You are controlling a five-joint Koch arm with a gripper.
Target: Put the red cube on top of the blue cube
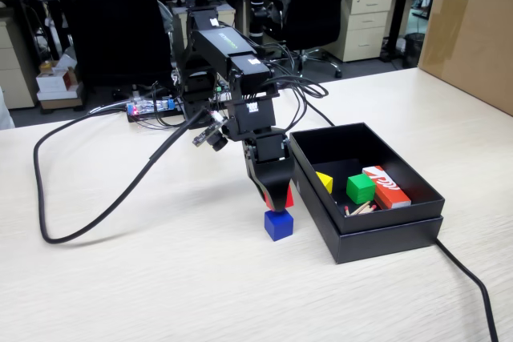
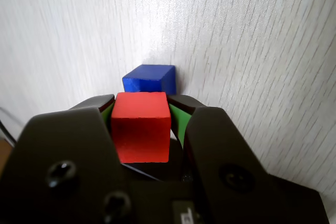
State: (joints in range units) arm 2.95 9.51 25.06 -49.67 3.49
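The blue cube (image 1: 278,224) (image 2: 149,78) rests on the pale wooden table, just left of the black box in the fixed view. My gripper (image 1: 278,199) (image 2: 142,100) hangs directly over it, pointing down, shut on the red cube (image 2: 140,126) (image 1: 288,196). In the wrist view the red cube sits between the green-padded jaws, with the blue cube just beyond its far edge. From the fixed view the red cube looks a little above the blue one; whether they touch I cannot tell.
A black open box (image 1: 397,230) stands right of the cubes, holding a green cube (image 1: 360,188), a yellow piece (image 1: 325,182), a red-orange lettered box (image 1: 386,187) and small sticks. A thick black cable (image 1: 96,206) loops across the table's left. A cardboard box (image 1: 473,30) stands back right.
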